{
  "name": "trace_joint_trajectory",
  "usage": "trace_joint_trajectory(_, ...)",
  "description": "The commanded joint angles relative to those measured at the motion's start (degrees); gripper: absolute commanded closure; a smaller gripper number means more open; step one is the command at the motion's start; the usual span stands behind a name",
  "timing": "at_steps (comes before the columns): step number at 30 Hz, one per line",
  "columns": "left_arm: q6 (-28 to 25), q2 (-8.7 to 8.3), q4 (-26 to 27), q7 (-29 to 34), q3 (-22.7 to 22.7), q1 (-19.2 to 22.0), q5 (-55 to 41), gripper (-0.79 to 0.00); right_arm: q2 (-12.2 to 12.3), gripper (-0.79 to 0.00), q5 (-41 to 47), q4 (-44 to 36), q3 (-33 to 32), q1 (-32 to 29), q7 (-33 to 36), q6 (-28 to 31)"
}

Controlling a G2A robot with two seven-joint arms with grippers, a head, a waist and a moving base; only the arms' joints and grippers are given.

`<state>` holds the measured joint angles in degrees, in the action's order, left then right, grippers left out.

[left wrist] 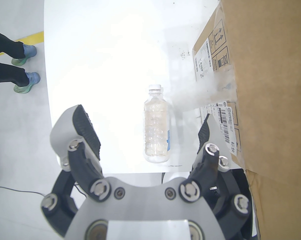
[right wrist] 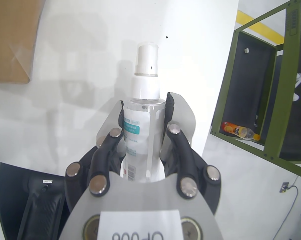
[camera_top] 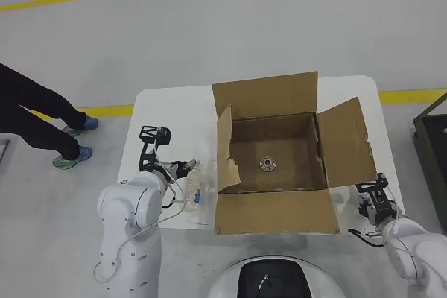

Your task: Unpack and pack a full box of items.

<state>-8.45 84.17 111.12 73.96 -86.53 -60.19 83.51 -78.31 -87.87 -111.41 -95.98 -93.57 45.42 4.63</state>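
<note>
An open cardboard box (camera_top: pixel 276 212) stands mid-table with a small round metal part (camera_top: pixel 267 162) on its floor. A clear water bottle (left wrist: pixel 156 126) lies on the white table (left wrist: pixel 110 38) just left of the box, also seen from above (camera_top: pixel 192 191). My left gripper (left wrist: pixel 143 116) hovers open over the bottle, one finger on either side and not touching it; the top view places this gripper (camera_top: pixel 180 169) near the table's front left. My right gripper (right wrist: pixel 145 101) is shut on a clear spray bottle (right wrist: pixel 143 126) with a white pump cap, off the box's front right corner (camera_top: pixel 374 195).
The box flaps (camera_top: pixel 350 141) stand open on all sides. Bare table runs along the left (camera_top: pixel 171 112) and right of the box. A green metal rack (right wrist: pixel 255 76) stands off the table's right edge, with an orange drink bottle (right wrist: pixel 240 132) lying in it.
</note>
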Motion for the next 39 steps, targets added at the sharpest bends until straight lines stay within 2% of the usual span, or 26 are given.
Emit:
trace_joint_trajectory(1,0.0,0.00,0.0,0.0,0.0,0.0,0.0,-0.785,0.0,-0.296,-0.4,0.3,0.3,0.3,0.3,-0.2)
trace_joint_trajectory(6,0.0,0.00,0.0,0.0,0.0,0.0,0.0,-0.785,0.1,-0.366,-0.8,0.7,0.9,0.7,0.6,-0.4)
trace_joint_trajectory(13,0.0,0.00,0.0,0.0,0.0,0.0,0.0,-0.785,0.2,-0.397,0.2,-0.5,0.4,0.9,0.8,-1.1)
trace_joint_trajectory(16,0.0,0.00,0.0,0.0,0.0,0.0,0.0,-0.785,0.2,-0.388,4.2,-5.0,-2.2,-0.4,1.0,-2.8)
trace_joint_trajectory(20,0.0,0.00,0.0,0.0,0.0,0.0,0.0,-0.785,0.2,-0.382,14.2,-13.8,-8.6,-3.0,0.7,-4.6)
trace_joint_trajectory(21,0.0,0.00,0.0,0.0,0.0,0.0,0.0,-0.785,0.2,-0.363,16.7,-16.5,-10.4,-3.4,0.2,-4.9)
trace_joint_trajectory(23,0.0,0.00,0.0,0.0,0.0,0.0,0.0,-0.785,0.1,-0.231,22.7,-21.2,-13.4,-4.2,-0.8,-5.3)
trace_joint_trajectory(24,0.0,0.00,0.0,0.0,0.0,0.0,0.0,-0.785,0.1,-0.071,25.2,-23.2,-14.6,-4.2,-1.7,-5.1)
trace_joint_trajectory(26,0.0,0.00,0.0,0.0,0.0,0.0,0.0,-0.785,0.2,0.000,29.8,-23.2,-16.0,-2.4,-4.6,-2.5)
trace_joint_trajectory(28,0.0,0.00,0.0,0.0,0.0,0.0,0.0,-0.785,0.4,0.000,33.1,-23.2,-16.4,-0.4,-5.7,-0.3)
trace_joint_trajectory(31,0.0,0.00,0.0,0.0,0.0,0.0,0.0,-0.785,0.8,0.000,36.9,-23.2,-13.6,2.9,-4.8,3.2)
trace_joint_trajectory(34,0.0,0.00,0.0,0.0,0.0,0.0,0.0,-0.785,1.2,0.000,33.7,-23.2,-7.6,6.4,-3.5,4.0)
trace_joint_trajectory(39,0.0,0.00,0.0,0.0,0.0,0.0,0.0,-0.785,1.1,0.000,25.3,-23.2,6.4,9.4,-1.6,1.2)
